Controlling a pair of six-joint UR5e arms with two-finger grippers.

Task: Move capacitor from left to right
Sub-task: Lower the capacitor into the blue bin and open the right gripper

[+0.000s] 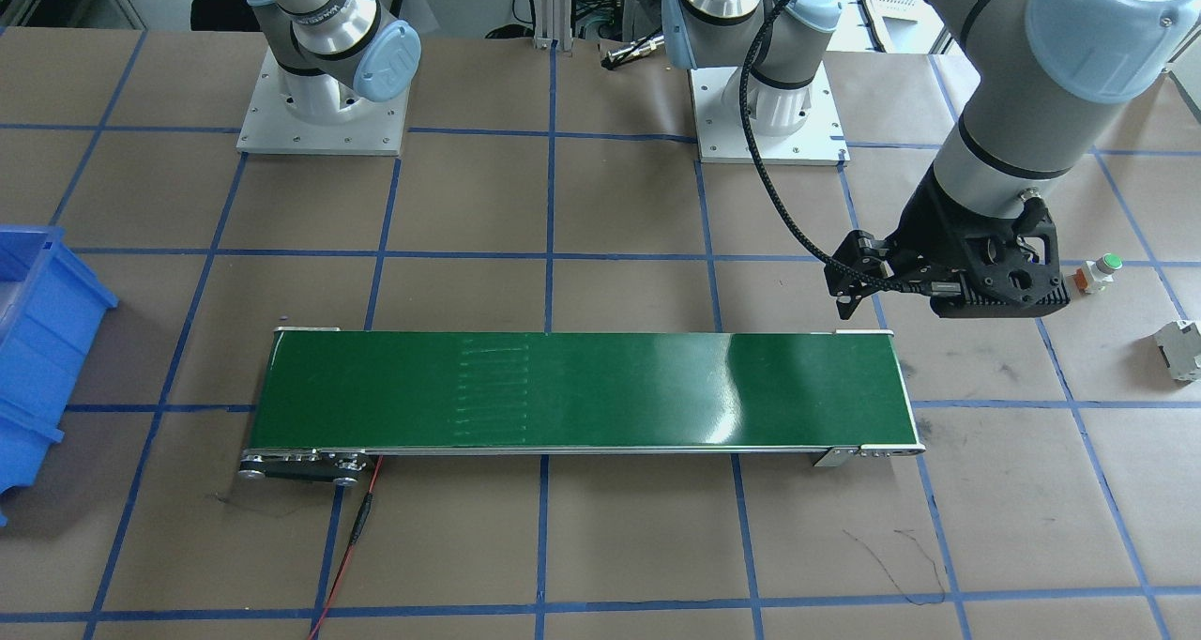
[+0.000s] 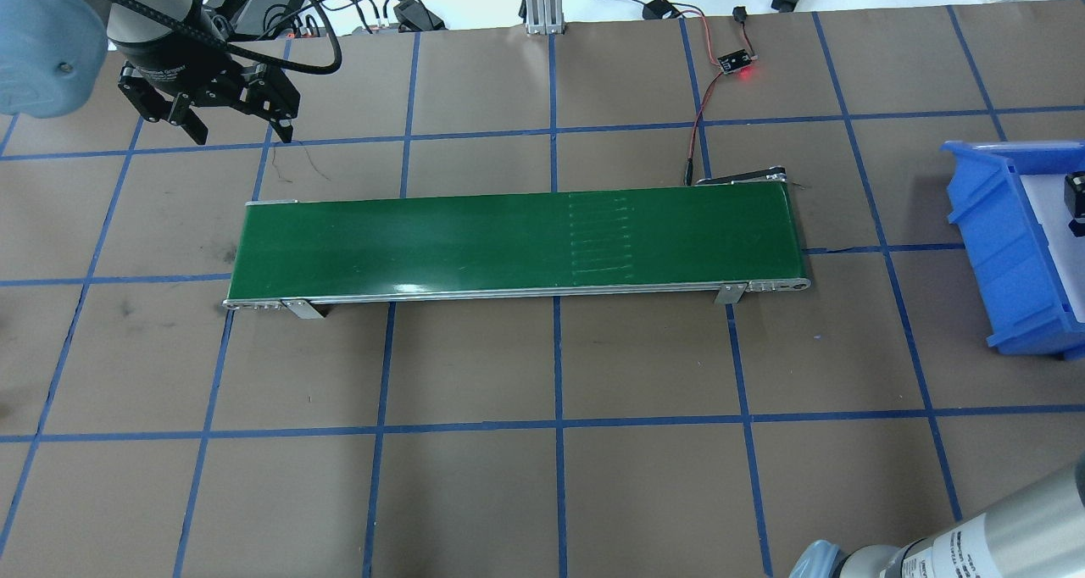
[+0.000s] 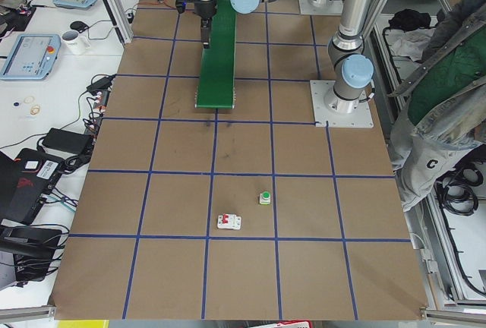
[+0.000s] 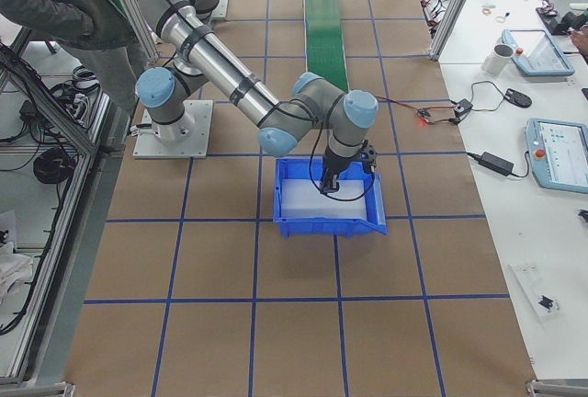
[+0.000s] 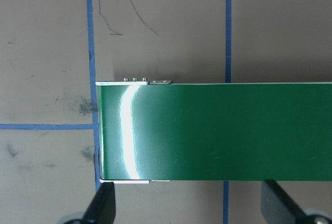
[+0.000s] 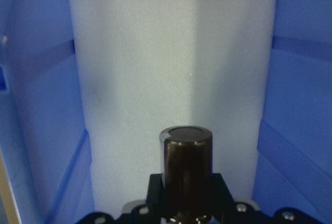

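The capacitor (image 6: 187, 164), a glossy dark brown stubby cylinder, stands upright in my right gripper (image 6: 187, 203), which is shut on it. The gripper hangs inside the blue bin (image 2: 1000, 247) over its white foam liner (image 6: 171, 53); it also shows in the overhead view (image 2: 1075, 205) and the exterior right view (image 4: 344, 172). My left gripper (image 2: 244, 133) is open and empty, held above the table just beyond the left end of the green conveyor belt (image 2: 509, 239). Its fingers (image 5: 104, 203) frame the belt's end in the left wrist view.
A white button part with a green cap (image 1: 1100, 272) and a light grey block (image 1: 1180, 349) lie on the table beyond the robot's left end of the belt. A small board with a red light (image 2: 734, 61) and its wires lie behind the belt. A person (image 4: 64, 2) stands beside the robot's base.
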